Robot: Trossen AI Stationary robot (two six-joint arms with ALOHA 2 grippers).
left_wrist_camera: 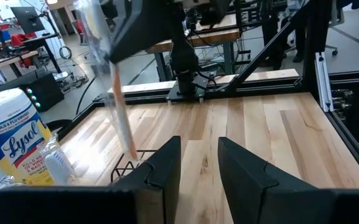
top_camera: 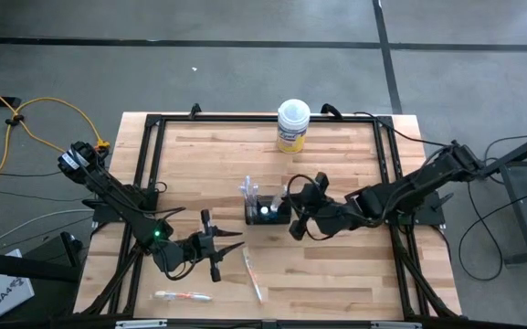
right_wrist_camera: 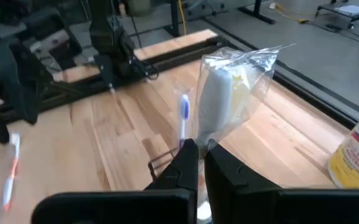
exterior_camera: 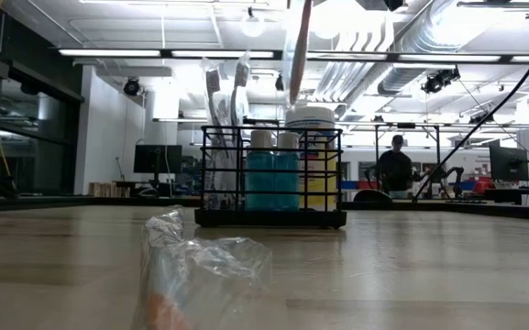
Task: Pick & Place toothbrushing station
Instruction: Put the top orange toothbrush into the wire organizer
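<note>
Right gripper (top_camera: 289, 203) holds toothbrush (right_wrist_camera: 219, 102) over holder (top_camera: 268, 211).

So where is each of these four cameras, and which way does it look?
High view: above the table, looking straight down; both arms show, holder between them.
Low view: at table-top height, facing the holder and the room; no arm clearly shows.
Left wrist view: on the left arm, looking past the left gripper at the right arm's wrapped toothbrush.
Right wrist view: on the right arm; the right gripper pinches that toothbrush.
Shared: the yellow tub shows from above and beside the left wrist.
</note>
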